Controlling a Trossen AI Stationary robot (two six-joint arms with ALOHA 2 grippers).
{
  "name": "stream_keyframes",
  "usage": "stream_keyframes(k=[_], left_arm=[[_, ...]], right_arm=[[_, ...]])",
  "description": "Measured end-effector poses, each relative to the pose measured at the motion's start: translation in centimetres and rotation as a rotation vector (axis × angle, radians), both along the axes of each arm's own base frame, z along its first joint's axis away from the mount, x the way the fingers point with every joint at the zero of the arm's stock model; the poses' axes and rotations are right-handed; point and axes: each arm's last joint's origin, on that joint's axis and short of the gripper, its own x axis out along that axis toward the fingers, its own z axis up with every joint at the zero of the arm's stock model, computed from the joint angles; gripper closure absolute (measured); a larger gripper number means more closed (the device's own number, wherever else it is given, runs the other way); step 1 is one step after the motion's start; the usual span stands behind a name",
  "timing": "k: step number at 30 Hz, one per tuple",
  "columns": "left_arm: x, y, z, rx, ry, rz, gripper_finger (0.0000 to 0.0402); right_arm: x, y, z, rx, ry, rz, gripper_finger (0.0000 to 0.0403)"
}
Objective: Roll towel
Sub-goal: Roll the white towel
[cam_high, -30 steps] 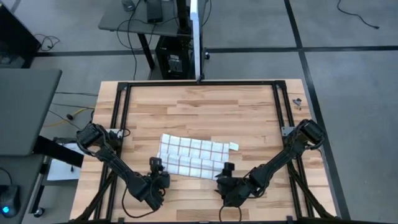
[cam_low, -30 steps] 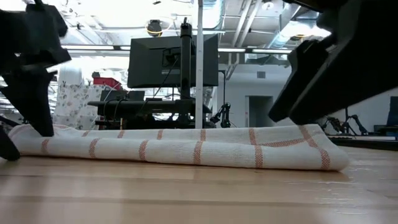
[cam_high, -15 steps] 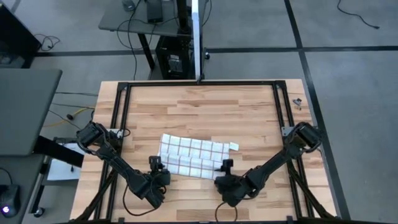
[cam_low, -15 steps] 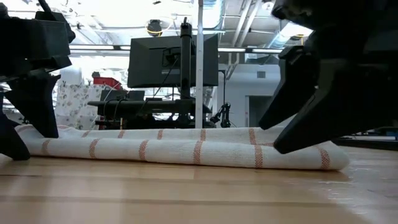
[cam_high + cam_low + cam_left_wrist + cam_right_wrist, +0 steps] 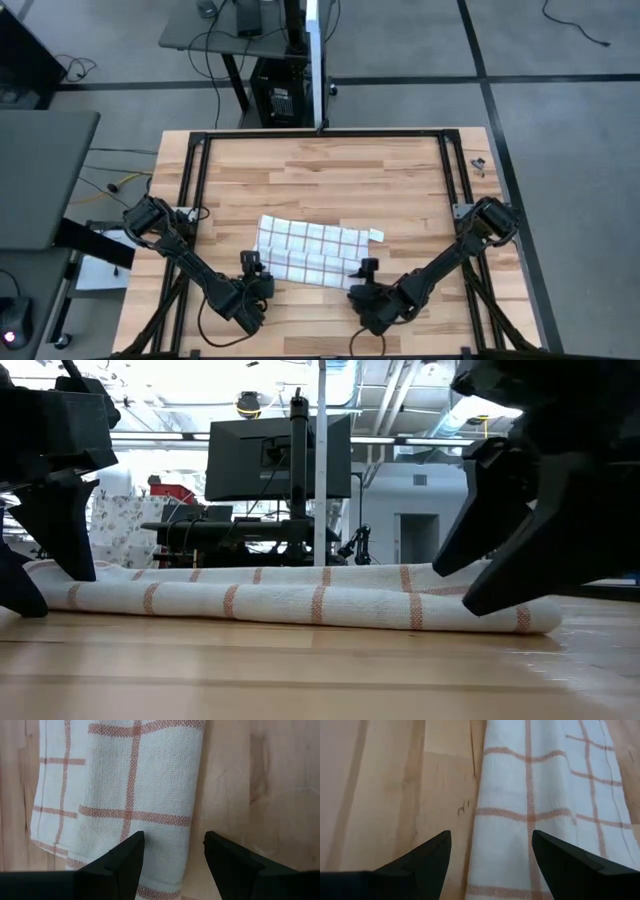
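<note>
Pale planked wood makes up the table (image 5: 330,180), and on it, a little toward the near edge and roughly midway between the two sides, lies the towel (image 5: 312,250), a thin white cloth with a grid of red-brown lines. Its near edge is doubled over into a low roll, which the low view shows as a long soft bank (image 5: 290,600) running across the boards. A small white tag (image 5: 376,234) sticks out at its far right corner. The left gripper (image 5: 257,272) sits at the near left end of the towel, its fingers spread apart with the rolled edge between them; in the left wrist view the cloth (image 5: 125,795) fills the gap and one dark fingertip (image 5: 131,851) rests over the fabric while the other stands over bare wood just beside the edge. The right gripper (image 5: 366,271) is at the near right end, its fingers likewise spread wide; from the right wrist view the towel's rolled edge (image 5: 540,820) runs between them, one finger (image 5: 432,851) over bare wood and the other over the cloth. Neither gripper has the fabric pinched. In the low view both pairs of dark fingers reach down to the roll at its two ends, and a monitor on a stand (image 5: 278,458) shows in the room behind.
</note>
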Motion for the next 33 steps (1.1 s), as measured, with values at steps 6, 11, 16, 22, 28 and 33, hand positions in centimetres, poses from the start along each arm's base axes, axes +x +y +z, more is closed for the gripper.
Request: stream_keyframes(k=[6,11,16,22,28,33], left_arm=[[0.0,0.0,0.0,0.001,0.000,0.000,0.0211],[0.0,0.0,0.0,0.002,0.000,0.000,0.0211],[0.0,0.0,0.0,0.002,0.000,0.000,0.0211],[0.0,0.0,0.0,0.010,-0.007,-0.002,0.0211],[0.1,0.1,0.0,0.026,-0.008,-0.020,0.0211],[0.1,0.2,-0.2,0.022,-0.020,-0.003,0.0221]], right_arm=[[0.3,-0.4,0.0,0.010,-0.007,-0.022,0.0133],[0.5,-0.2,-1.5,-0.003,0.028,-0.022,0.0133],[0.6,0.2,-2.1,-0.034,0.026,-0.026,0.0133],[0.8,-0.2,-2.1,-0.062,0.054,-0.030,0.0133],[0.8,-0.5,-2.2,-0.065,0.075,-0.032,0.0133],[0.7,-0.5,-2.2,-0.046,0.075,-0.053,0.0141]])
